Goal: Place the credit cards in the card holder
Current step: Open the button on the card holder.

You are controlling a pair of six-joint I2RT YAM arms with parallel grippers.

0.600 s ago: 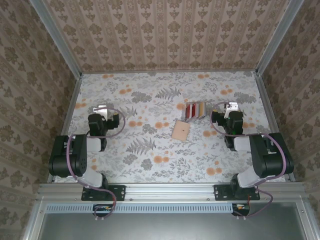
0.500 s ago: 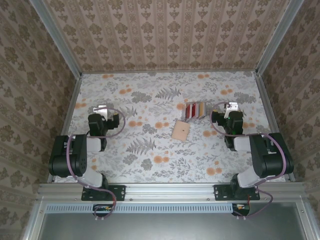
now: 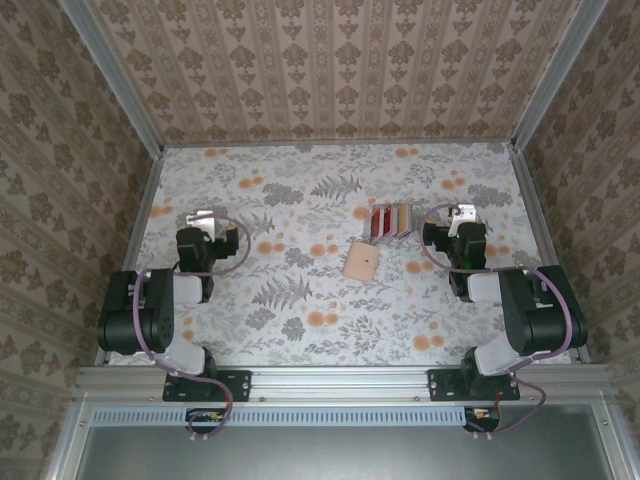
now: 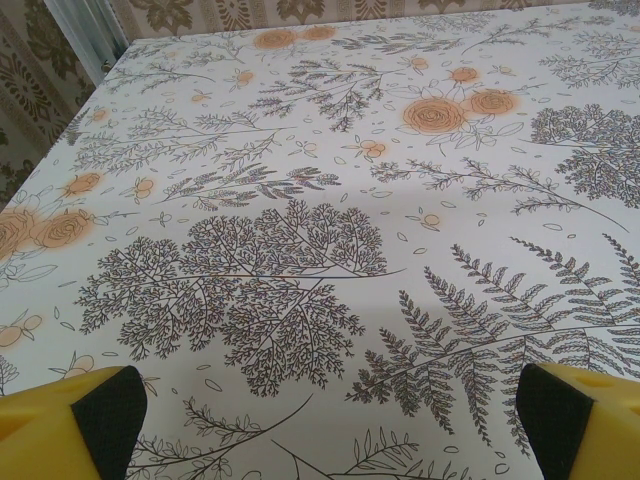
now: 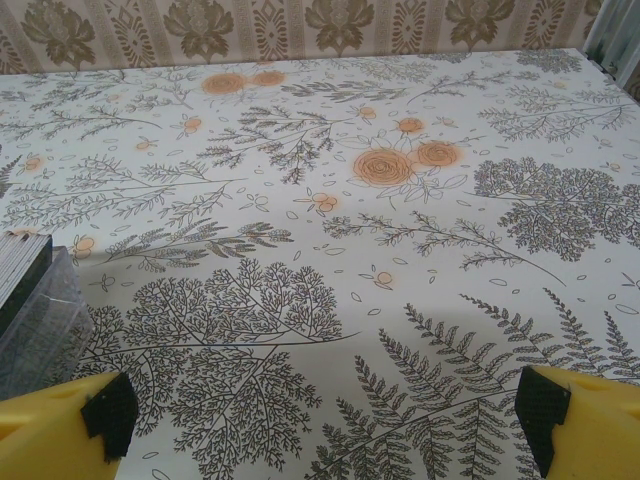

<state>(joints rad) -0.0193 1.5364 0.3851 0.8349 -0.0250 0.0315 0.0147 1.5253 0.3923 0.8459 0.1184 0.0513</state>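
The credit cards [image 3: 388, 221], red, dark red, tan and white, stand side by side at mid-table, a little right of centre. Just in front of them the pinkish-tan card holder [image 3: 360, 261] lies flat and closed, a small dark mark at its middle. My left gripper [image 3: 203, 218] rests low over the left side of the table, far from both; its jaws are open [image 4: 330, 425] over bare cloth. My right gripper [image 3: 462, 215] sits just right of the cards, open [image 5: 325, 425] and holding nothing. The cards' edges [image 5: 22, 262] show at the left border of the right wrist view.
The cards sit in a clear plastic rack [image 5: 45, 330]. A floral cloth [image 3: 300, 300] covers the table, with patterned walls on three sides and metal posts [image 3: 535, 90] at the back corners. Both arms are folded back near their bases at the near rail [image 3: 340, 382].
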